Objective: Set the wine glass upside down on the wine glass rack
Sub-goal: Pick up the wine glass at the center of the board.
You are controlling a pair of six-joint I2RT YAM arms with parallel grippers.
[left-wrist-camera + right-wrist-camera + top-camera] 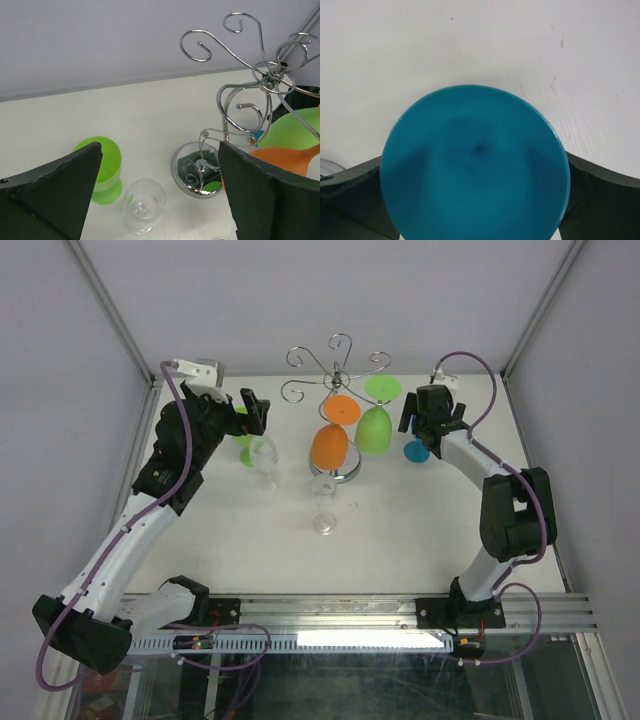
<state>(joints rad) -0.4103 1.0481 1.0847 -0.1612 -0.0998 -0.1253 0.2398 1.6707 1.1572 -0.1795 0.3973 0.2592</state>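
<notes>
Wine glass: the blue wine glass [475, 160] sits on the table [250, 540], right of the rack and apart from it; the right wrist view looks straight down into its open bowl, so I judge that it stands upright; its foot is below, on the table
Wine glass rack [335, 370]: chrome stand at the back middle of the table; several scroll arms look free in the left wrist view
Already hung: an orange glass [330, 447] and a hung green glass [374, 430] appear to hang bowl-down from the arms, side by side
On the table: a loose green glass [100, 167] and a clear glass [143, 206] stand close together left of the rack; a second clear glass [324, 502] stands in front of the rack's base
Right gripper [425, 420]: jaws wide, one finger on each side of the blue bowl; nothing held; whether the pads touch the glass I cannot tell
Left gripper [255, 412]: jaws wide, empty, poised above the two glasses on the left and facing the rack
Progress: early for this glass; the approach looks done, but it is neither grasped nor lifted
Left to do: close on the glass, raise it, turn it upside down, carry it to a free arm, slide the stem in so the foot catches, let go
</notes>
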